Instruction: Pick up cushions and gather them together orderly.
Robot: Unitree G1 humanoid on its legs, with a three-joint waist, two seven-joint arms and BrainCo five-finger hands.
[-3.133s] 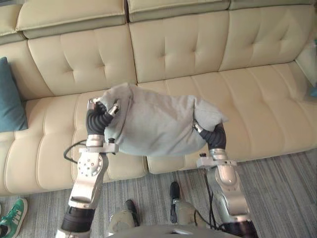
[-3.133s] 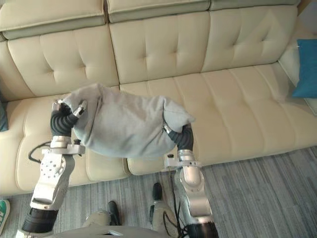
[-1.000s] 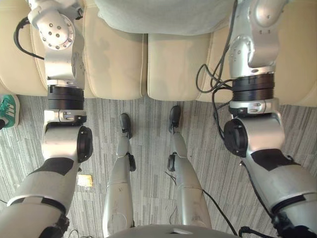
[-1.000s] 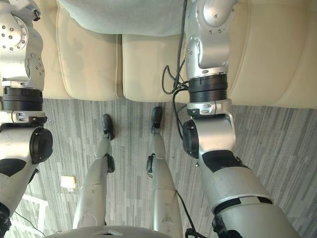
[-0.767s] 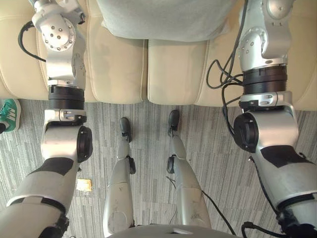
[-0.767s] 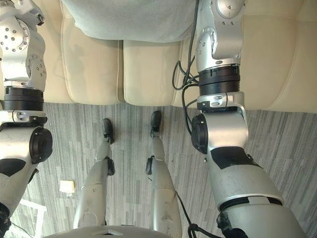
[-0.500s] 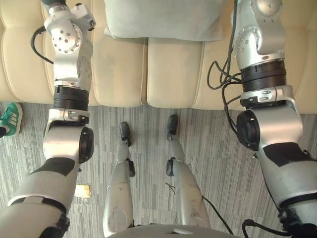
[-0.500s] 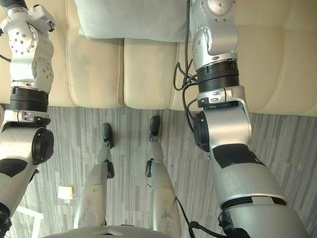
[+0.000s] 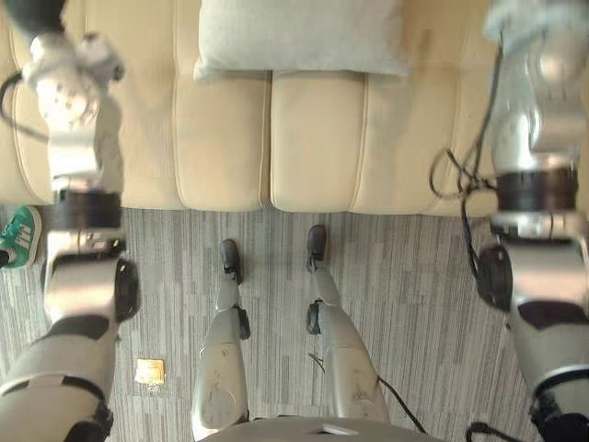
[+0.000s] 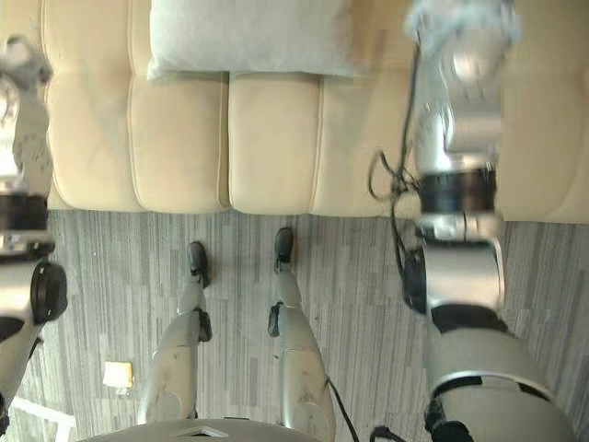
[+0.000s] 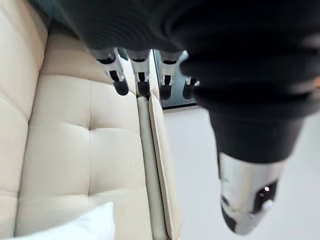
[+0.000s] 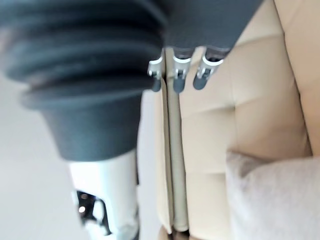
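A light grey cushion [image 9: 299,37] stands on the seat of the cream sofa [image 9: 313,138], leaning against the backrest, straight ahead of me, with nothing touching it. My left arm rises at the left and my right arm at the right, each well to the side of the cushion. In the left wrist view my left hand [image 11: 121,82] is open with straight fingers and holds nothing; a pale corner of the cushion [image 11: 85,225] shows beyond it. In the right wrist view my right hand [image 12: 175,75] is open and empty too, and the cushion's grey edge [image 12: 280,195] lies apart from it.
The sofa's front edge meets a grey striped carpet [image 9: 414,276]. A green shoe [image 9: 18,235] rests on the floor at the far left. A small yellowish object [image 9: 148,370] lies on the carpet near my left side.
Both hands have let go of the cushion, which now rests on the seat. Both arms have swung outward, away from it. The camera has tilted down toward the floor.
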